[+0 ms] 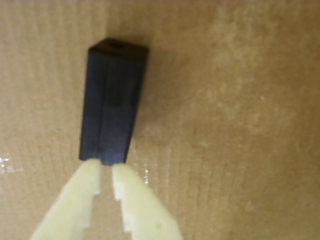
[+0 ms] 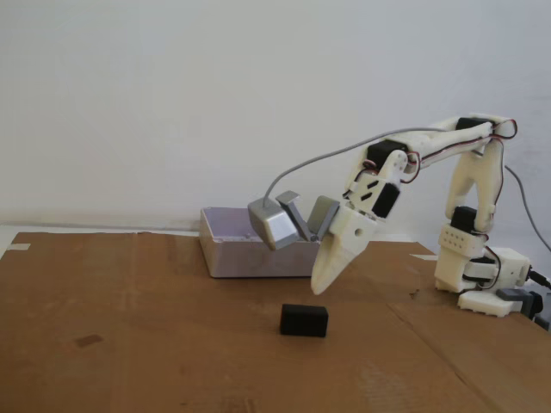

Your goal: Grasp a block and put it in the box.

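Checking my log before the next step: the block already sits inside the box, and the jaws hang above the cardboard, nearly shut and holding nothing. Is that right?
Not quite. In the fixed view the block lies on the cardboard, in front of the box, not inside it. The rest holds: the gripper hangs above the cardboard, jaws nearly shut and holding nothing.

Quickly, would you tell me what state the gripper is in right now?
Gripper: nearly shut with a narrow gap, holding nothing; its tips sit at the near end of the block, above it in the fixed view.
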Robot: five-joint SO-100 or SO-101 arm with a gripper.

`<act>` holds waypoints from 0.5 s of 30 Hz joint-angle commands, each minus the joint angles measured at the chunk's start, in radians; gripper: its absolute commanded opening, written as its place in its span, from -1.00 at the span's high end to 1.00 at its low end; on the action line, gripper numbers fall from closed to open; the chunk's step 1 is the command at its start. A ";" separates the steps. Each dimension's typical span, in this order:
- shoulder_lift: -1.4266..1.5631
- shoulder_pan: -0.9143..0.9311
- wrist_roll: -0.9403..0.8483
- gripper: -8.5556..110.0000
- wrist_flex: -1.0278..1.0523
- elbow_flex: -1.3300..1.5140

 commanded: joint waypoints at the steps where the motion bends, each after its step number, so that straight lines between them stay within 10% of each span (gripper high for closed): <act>1: 0.043 -0.021 0.003 0.81 -0.037 -0.133; 15: 0.029 -0.037 -0.003 0.31 -0.037 -0.204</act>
